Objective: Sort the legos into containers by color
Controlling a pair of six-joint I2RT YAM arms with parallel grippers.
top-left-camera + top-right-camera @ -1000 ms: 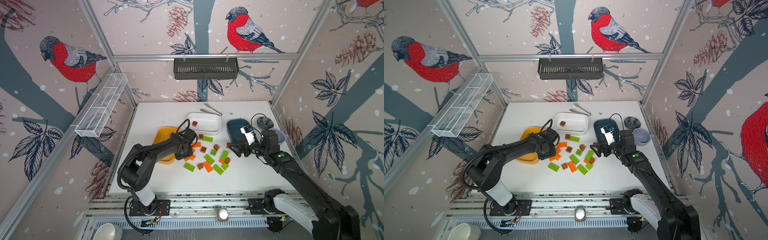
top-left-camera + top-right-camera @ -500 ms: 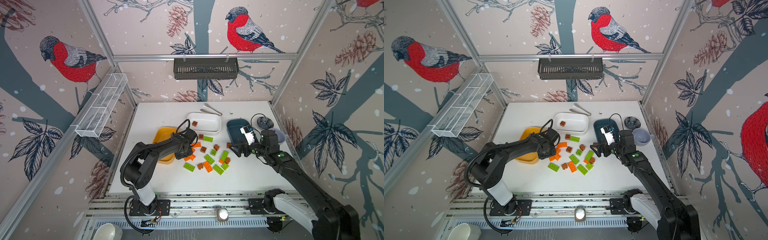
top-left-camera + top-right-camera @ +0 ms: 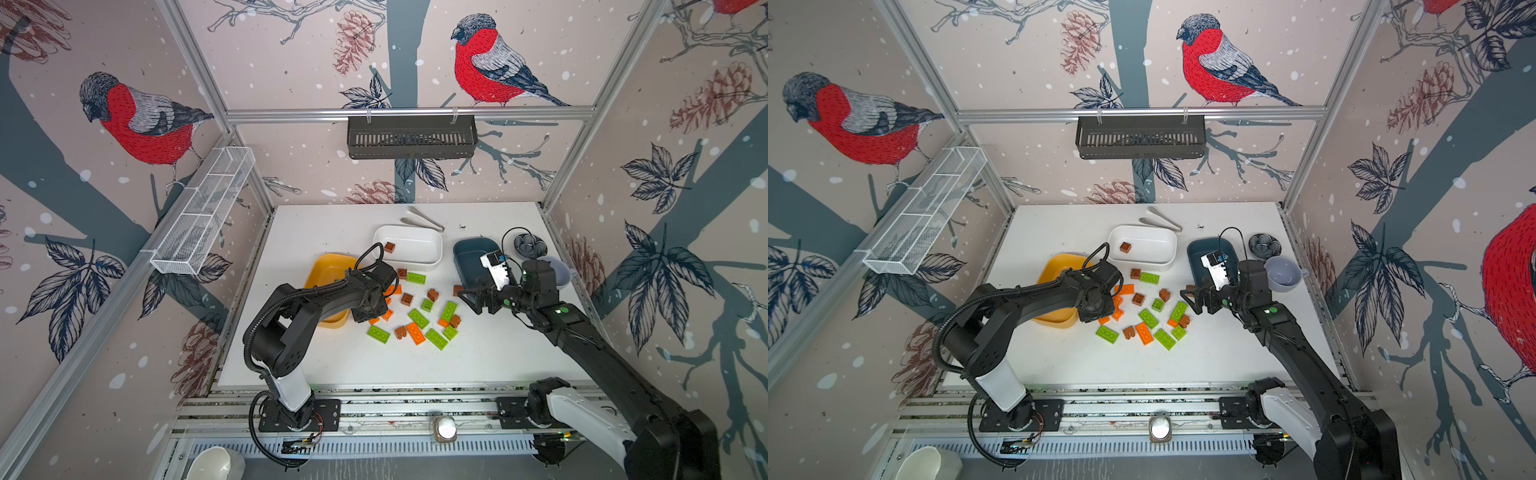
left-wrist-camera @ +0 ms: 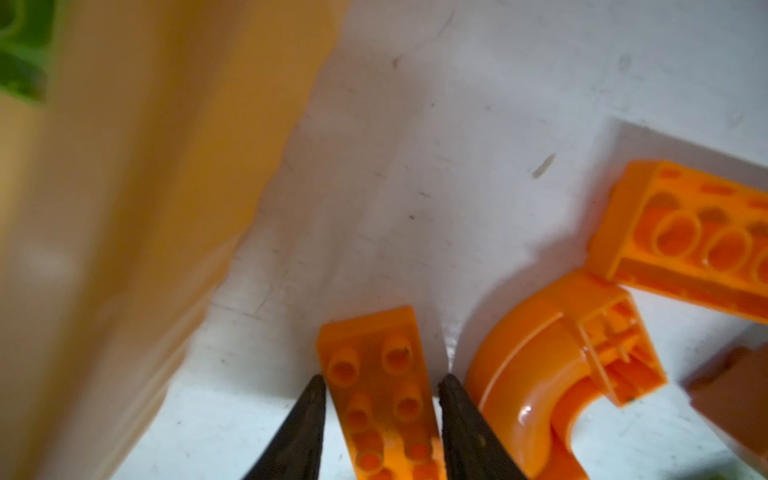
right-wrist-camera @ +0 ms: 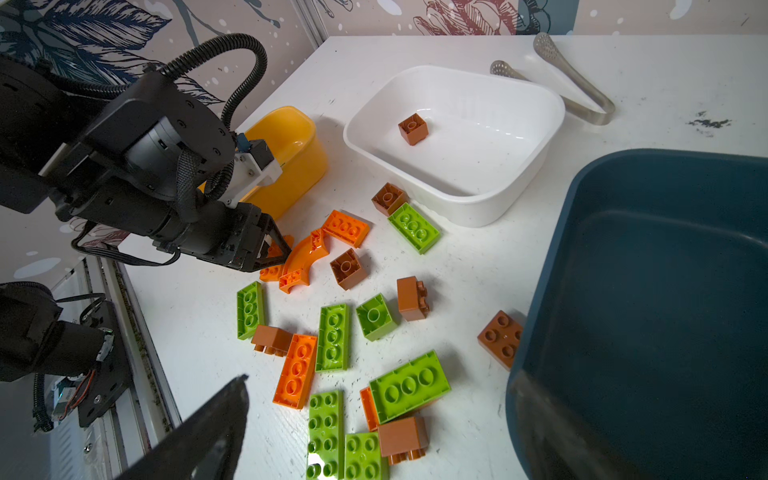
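Left fingers [image 4: 299,428] nearer plate [image 4: 374,395] edges, seemingly

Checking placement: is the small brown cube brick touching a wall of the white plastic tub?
Apart. The right wrist view shows bare white floor all round the small brown cube brick inside the white plastic tub.

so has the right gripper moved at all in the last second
No. The right gripper still hangs open at the near corner of the teal tub, as before.
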